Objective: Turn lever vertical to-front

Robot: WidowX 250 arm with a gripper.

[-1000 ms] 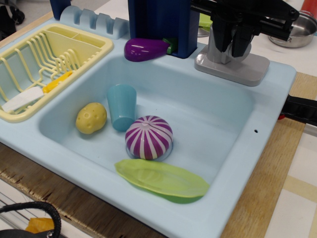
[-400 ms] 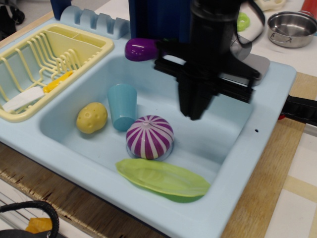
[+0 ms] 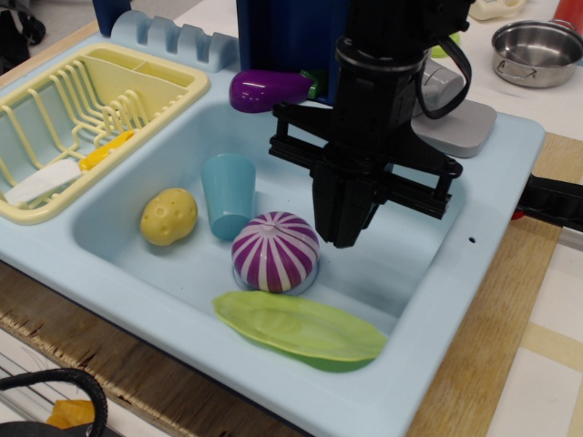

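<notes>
My black gripper (image 3: pixel 344 238) hangs over the middle of the light blue sink basin (image 3: pixel 401 264), fingers pointing down and pressed together, holding nothing. It is just right of the purple-and-white striped ball (image 3: pixel 274 252). The grey faucet base (image 3: pixel 460 127) sits on the sink's back right rim, behind my arm. A bit of the grey faucet top (image 3: pixel 441 80) shows beside the arm. The thin lever itself is hidden by the arm.
In the basin lie a yellow potato (image 3: pixel 168 216), a blue cup (image 3: pixel 227 194) and a green leaf-shaped dish (image 3: pixel 299 328). A purple eggplant (image 3: pixel 269 90) rests on the back rim. A yellow dish rack (image 3: pixel 82 118) is at left, a steel pot (image 3: pixel 537 50) at back right.
The gripper has left the faucet at the back right and moved forward, left and down over the basin. The fingers, which straddled the faucet, now look closed.
</notes>
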